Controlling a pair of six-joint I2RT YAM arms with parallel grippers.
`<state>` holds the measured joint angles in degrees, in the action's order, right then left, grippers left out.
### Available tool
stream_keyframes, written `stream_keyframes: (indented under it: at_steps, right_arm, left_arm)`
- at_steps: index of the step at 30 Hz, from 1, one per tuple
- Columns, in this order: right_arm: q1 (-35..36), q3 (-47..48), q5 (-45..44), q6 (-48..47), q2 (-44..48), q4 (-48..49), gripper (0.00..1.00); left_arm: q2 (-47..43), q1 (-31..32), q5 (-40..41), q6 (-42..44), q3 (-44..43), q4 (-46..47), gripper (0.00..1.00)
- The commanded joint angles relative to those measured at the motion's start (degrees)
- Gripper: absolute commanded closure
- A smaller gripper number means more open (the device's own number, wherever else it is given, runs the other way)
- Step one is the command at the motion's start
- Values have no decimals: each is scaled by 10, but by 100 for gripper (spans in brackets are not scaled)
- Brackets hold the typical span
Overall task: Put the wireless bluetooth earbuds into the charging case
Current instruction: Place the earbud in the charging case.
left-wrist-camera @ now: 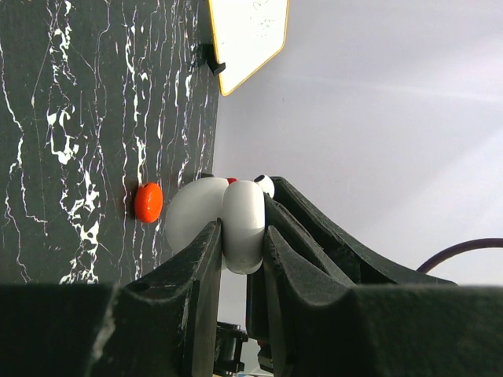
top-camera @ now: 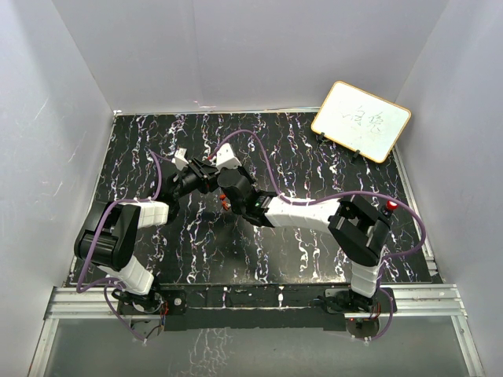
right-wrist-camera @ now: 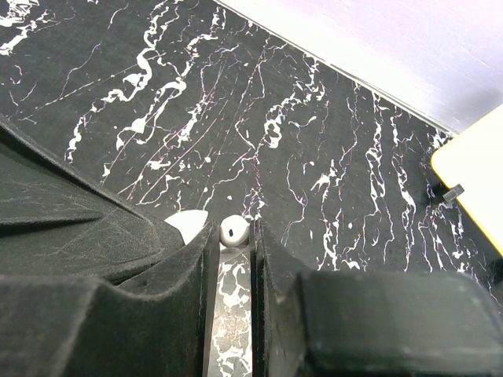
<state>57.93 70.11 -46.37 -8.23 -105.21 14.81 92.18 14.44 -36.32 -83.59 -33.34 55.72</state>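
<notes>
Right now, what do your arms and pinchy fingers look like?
The left arm and right arm match. Each is made of chunky black joint blocks and smooth white shells. Thin purple cables loop along them. The left gripper and right gripper each have two matte black, wedge-shaped fingers.

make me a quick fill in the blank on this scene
1. The left gripper is shut on the charging ____.
2. The right gripper pinches a ____ earbud.
3. The loose earbud on the mat is ____.
4. The whiteboard stands at the mat's far ____ corner.
Missing words: case; white; red; right.
</notes>
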Motion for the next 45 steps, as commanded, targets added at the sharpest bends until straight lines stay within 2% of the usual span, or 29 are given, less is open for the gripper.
stream_keyframes:
  at_steps: [1, 18, 45]
  right_arm:
    - [8, 34, 4, 16, -1, 13, 82]
    - [8, 38, -2, 22, -3, 1, 79]
    - [6, 39, -21, 13, -11, -8, 81]
  left_arm:
    - [-6, 3, 4, -8, -22, 26, 100]
    - [-7, 3, 5, -11, -23, 30, 100]
    - [-10, 3, 5, -13, -24, 30, 100]
